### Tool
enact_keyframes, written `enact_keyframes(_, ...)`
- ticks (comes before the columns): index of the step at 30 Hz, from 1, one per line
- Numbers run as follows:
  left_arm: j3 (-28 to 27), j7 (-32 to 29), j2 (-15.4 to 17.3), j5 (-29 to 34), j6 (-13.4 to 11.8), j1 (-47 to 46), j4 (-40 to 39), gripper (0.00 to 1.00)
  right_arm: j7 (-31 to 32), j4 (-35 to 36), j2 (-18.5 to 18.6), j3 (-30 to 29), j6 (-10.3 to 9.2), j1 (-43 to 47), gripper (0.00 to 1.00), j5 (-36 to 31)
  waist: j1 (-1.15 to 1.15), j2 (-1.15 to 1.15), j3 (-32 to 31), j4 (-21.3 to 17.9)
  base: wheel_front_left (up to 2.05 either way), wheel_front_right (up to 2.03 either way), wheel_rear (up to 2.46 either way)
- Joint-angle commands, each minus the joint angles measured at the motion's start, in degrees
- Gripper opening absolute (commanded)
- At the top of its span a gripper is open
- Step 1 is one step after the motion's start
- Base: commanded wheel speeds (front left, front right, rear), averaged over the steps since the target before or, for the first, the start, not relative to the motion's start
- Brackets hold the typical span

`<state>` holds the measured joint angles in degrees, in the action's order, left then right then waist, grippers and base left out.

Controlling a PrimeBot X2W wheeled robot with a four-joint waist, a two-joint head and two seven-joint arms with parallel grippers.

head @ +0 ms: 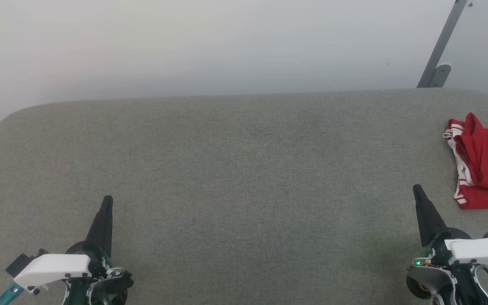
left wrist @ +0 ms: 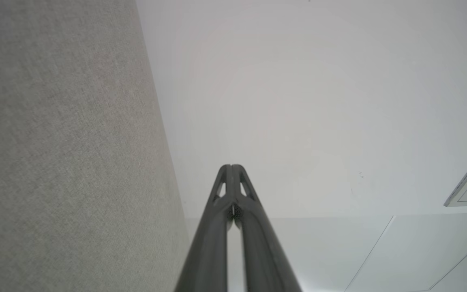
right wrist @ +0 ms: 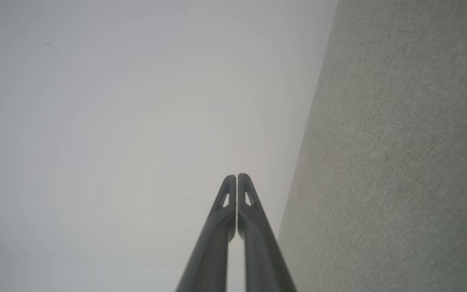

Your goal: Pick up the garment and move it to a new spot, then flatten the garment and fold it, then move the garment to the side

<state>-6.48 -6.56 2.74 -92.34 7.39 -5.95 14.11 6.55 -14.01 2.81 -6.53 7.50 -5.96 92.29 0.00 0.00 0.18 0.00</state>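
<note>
Closed, empty left gripper (head: 107, 200) and right gripper (head: 417, 189) hover over the table (head: 244, 169); the shirt (head: 487, 163) at its right edge looks limp, best pinched at the striped hem (head: 461, 198).

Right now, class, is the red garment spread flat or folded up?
Folded up, not spread: the garment lies as a compact stack on the table, striped trim edges layered; its right part is cut off.
</note>
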Motion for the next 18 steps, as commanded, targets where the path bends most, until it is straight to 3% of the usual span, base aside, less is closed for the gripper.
enact_keyframes(1,-0.1,-0.2,0.1,-0.1,0.2,-0.7,0.0,0.00,0.1,0.1,0.1,0.0,-0.02,-0.5,0.00,0.2,0.00,0.00,0.0,0.0,0.00,0.00,0.00)
enact_keyframes(18,-0.1,-0.2,0.1,-0.1,0.2,-0.7,0.0,0.00,0.1,0.1,0.1,0.0,-0.02,-0.5,0.00,0.2,0.00,0.00,0.0,0.0,0.00,0.00,0.00)
